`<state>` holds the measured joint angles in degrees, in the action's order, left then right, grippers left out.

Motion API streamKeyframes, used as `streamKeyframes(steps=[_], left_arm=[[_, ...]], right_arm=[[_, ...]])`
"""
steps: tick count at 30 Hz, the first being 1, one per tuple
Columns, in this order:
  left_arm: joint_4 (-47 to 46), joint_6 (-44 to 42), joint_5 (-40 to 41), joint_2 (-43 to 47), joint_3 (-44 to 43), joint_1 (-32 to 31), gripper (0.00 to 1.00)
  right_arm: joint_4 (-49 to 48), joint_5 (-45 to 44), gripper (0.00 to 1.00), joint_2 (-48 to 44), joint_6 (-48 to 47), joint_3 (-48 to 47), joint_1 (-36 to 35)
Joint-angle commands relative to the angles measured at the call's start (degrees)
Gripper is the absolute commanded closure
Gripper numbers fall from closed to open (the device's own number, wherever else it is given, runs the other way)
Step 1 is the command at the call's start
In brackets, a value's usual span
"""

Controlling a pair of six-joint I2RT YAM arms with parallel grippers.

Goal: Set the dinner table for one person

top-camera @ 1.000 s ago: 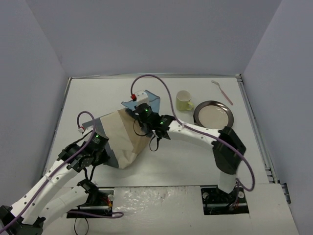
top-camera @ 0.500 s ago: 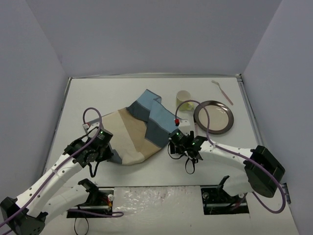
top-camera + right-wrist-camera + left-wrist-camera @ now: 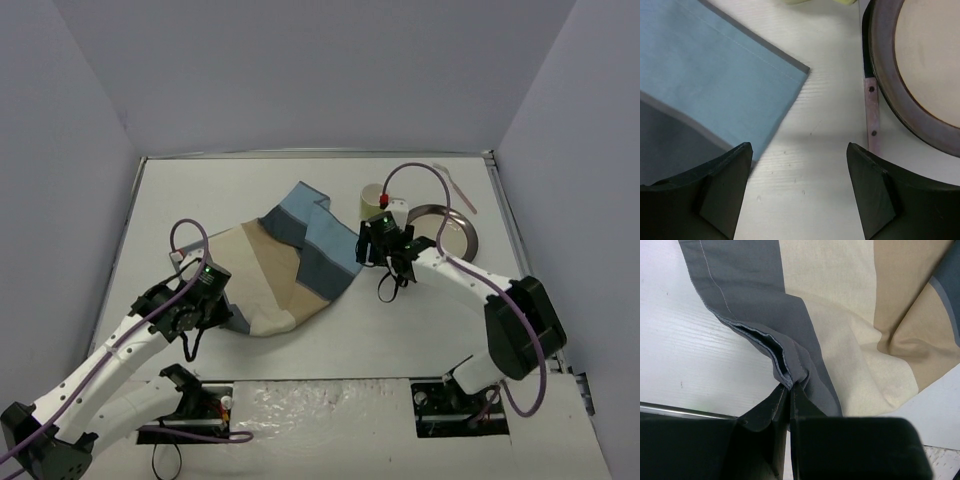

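— Left?
— Reaching up and rightward from the base, wrist low. Left gripper point(image 3: 789, 388) clamping tight on the mat's point(image 3: 270, 270) bunched grey hem at the near-left corner.
— Right?
— Folding back at the elbow, forearm pointing left. Right gripper point(image 3: 797, 150) hanging spread wide, gripping nothing, over bare table point(image 3: 400, 320) between the mat's blue corner and the plate point(image 3: 455, 238).
— And the table?
— Lying white beneath everything, carrying the rumpled mat mid-left, with the cup point(image 3: 372, 203) just beyond the right gripper.
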<state>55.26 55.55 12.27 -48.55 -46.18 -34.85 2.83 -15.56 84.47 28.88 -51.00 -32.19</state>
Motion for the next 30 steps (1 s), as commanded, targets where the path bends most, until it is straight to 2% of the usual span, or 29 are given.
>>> streamKeyframes(steps=[1, 9, 20, 23, 27, 30], left_arm=[[-0.5, -0.2, 1.2, 0.8, -0.6, 0.0, 1.0], [-0.1, 0.8, 1.0, 1.8, 0.0, 0.0, 1.0], [0.0, 0.9, 1.2, 2.0, 0.5, 0.0, 1.0], [0.4, 1.1, 1.2, 2.0, 0.6, 0.0, 1.0], [0.6, 1.2, 1.4, 2.1, 0.6, 0.1, 1.0], [0.4, 1.2, 1.4, 2.1, 0.6, 0.0, 1.0]], right_arm=[[-7.0, 2.9, 0.28, 7.6, -1.6, -4.6, 2.1], [-12.4, 2.4, 0.3, 17.6, -2.8, -8.4, 3.2], [-15.3, 2.6, 0.32, 23.8, -3.1, -8.8, 4.2], [-15.1, 2.9, 0.38, 24.1, -2.7, -8.6, 4.4], [-14.7, 3.6, 0.53, 22.5, -2.2, -6.9, 4.4], [-14.1, 4.1, 0.7, 21.1, -1.9, -5.9, 4.4]])
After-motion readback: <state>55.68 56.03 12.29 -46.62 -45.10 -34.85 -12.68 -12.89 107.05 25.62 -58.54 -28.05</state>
